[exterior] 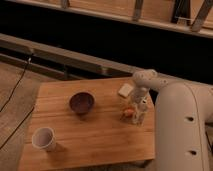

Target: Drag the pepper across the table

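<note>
The pepper (128,113), small and orange, lies on the right part of the light wooden table (100,137). My gripper (135,116) reaches straight down from the white arm (142,82) onto it. The fingers stand shut on the pepper, whose orange side shows at their left. The rest of the pepper is hidden behind the fingers.
A dark bowl (81,102) sits mid-table, to the left of the pepper. A white cup (43,138) stands near the front left corner. A pale flat block (125,90) lies just behind the gripper. The robot's white body (182,130) fills the right side, past the table's edge.
</note>
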`<state>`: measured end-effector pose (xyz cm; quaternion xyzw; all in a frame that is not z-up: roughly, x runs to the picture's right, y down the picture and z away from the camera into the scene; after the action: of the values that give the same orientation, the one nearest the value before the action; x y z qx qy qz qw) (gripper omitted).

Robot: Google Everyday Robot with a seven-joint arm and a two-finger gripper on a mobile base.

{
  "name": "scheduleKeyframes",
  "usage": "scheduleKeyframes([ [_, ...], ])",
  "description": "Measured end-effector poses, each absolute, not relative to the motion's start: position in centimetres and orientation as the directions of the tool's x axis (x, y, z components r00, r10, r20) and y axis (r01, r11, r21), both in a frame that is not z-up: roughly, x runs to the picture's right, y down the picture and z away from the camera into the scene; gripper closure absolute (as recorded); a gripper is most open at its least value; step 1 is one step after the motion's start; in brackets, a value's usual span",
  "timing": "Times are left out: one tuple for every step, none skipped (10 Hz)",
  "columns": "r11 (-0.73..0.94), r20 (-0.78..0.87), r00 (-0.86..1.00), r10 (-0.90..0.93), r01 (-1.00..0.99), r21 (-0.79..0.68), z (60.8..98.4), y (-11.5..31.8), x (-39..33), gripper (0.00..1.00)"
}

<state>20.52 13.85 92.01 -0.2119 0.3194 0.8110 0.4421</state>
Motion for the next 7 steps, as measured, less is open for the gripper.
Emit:
scheduleKeyframes([
  [-0.405, -0.626, -0.521, 0.58, -0.851, 0.333, 91.92, 13.91, 20.72, 1.0],
  [-0.405, -0.626, -0.52, 0.581, -0.852, 0.332, 91.84, 13.89, 20.79, 1.0],
  [-0.405, -0.626, -0.52, 0.581, -0.852, 0.333, 91.77, 13.87, 20.88, 1.0],
  [-0.404, -0.626, -0.52, 0.582, -0.852, 0.332, 91.71, 13.81, 20.94, 1.0],
  [-0.404, -0.625, -0.52, 0.582, -0.852, 0.332, 91.7, 13.76, 20.99, 1.0],
  [-0.404, -0.624, -0.519, 0.584, -0.853, 0.332, 91.7, 13.67, 21.02, 1.0],
  [-0.402, -0.622, -0.518, 0.587, -0.854, 0.33, 91.76, 13.5, 21.02, 1.0],
])
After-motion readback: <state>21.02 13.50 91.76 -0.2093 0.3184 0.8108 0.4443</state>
